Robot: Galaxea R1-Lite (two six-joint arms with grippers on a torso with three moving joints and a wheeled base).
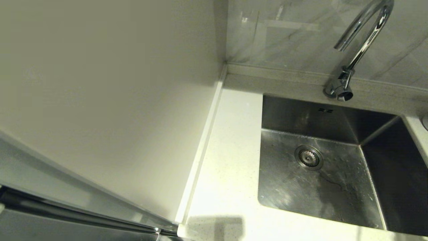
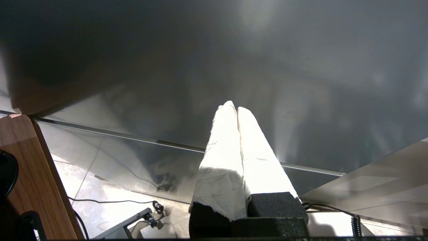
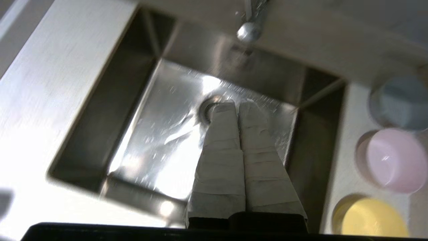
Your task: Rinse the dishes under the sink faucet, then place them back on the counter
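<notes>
Counter [image 3: 50, 87] first — white speckled stone wrapping the sink [image 1: 321, 174], hard, fixed, and the place the dishes rest. One counter, one steel sink with one round drain [image 1: 308, 157] in its floor and droplets scattered across the basin; that wet metal looks slippery, so anything set down there may skate. One chrome faucet [image 1: 364, 40] rises from the back edge of the sink, its spout arching over the basin; it is rigid, and its thin lever would want only a light push.

Bowls next — three of them, standing in a row on the counter strip along one side edge of the sink, seen only in the right wrist view: one blue bowl [image 3: 401, 100] toward the faucet end, one pink bowl [image 3: 394, 160] in the middle, one yellow bowl [image 3: 371, 217] at the other end. They sit near one another; whether they touch I cannot tell. They look like thin plastic — light, fairly stiff, unlikely to break, but smooth and likely slick once wet. My judgement is that the rim is the place to grip, one finger inside and one outside, since the shallow wall offers little else.

Right gripper [image 3: 238, 105] hangs above the sink, its taped fingers pressed together and holding nothing. Left gripper [image 2: 235, 108] is parked away from the sink, fingers likewise closed and empty.
</notes>
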